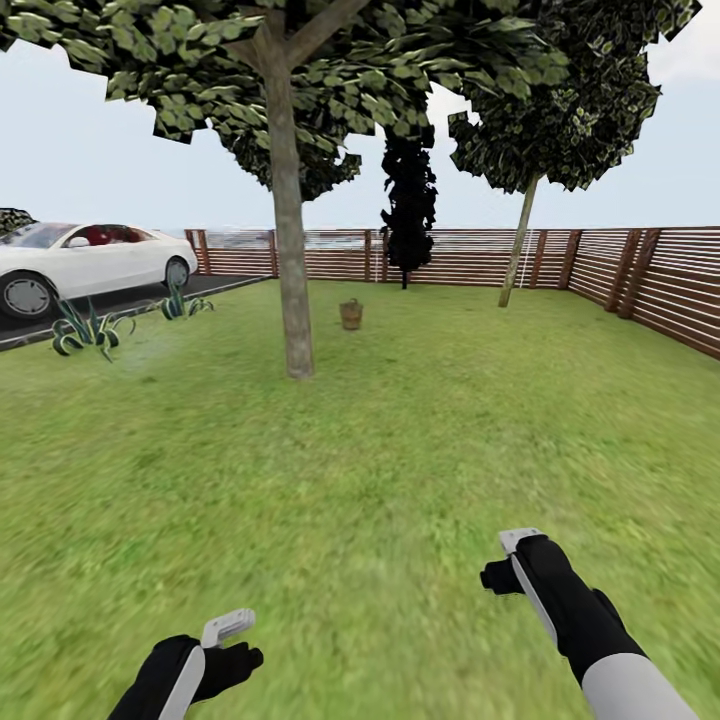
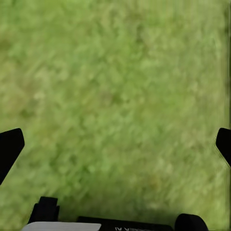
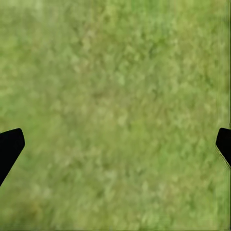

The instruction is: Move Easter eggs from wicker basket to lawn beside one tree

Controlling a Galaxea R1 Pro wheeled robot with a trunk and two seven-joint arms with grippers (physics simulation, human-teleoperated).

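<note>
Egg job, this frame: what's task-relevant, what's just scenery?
Relevant:
wicker basket, far off on the lawn; eggs too small to make out
grey-trunked tree, left of the basket
left gripper and right gripper, both open over grass

Scenery:
white car on the driveway
spiky plants
slat fence
black-leaved tree
thin leaning tree

Distant wicker basket too small for its contents; white car cut by the edge.
</note>
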